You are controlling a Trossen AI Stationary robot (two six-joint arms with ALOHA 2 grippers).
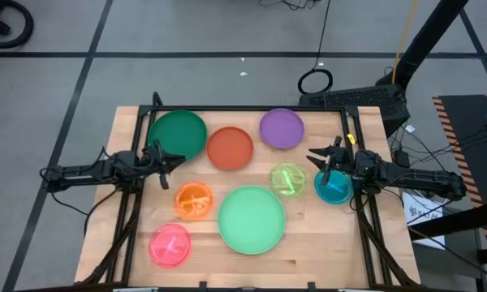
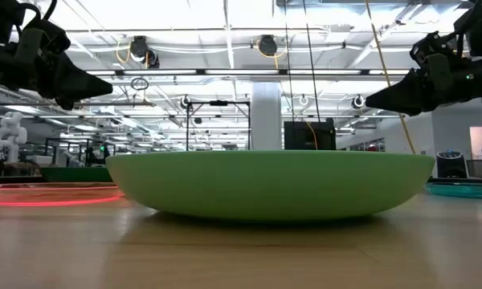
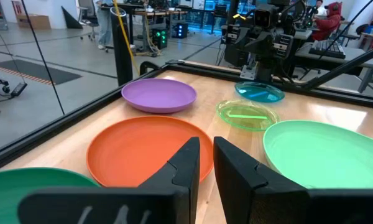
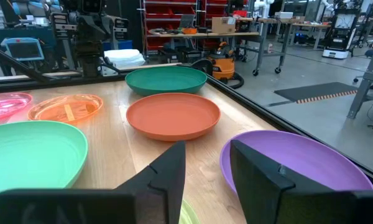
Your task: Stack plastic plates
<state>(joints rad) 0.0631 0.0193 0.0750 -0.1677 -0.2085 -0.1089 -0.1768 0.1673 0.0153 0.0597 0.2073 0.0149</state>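
Note:
Eight plates lie apart, flat on the wooden table. The big ones are dark green, red-orange, purple and light green. The small translucent ones are orange, pink, lime and teal. My left gripper hovers above the table between the dark green and orange plates, its fingers a narrow gap apart. My right gripper hovers open between the purple and teal plates, the purple plate just past its fingertips. Neither holds anything.
A black frame rail runs along the table's far edge, and more rails run under both arms at the sides. Bare wood shows at the near right corner. In the low view the light green plate fills the foreground.

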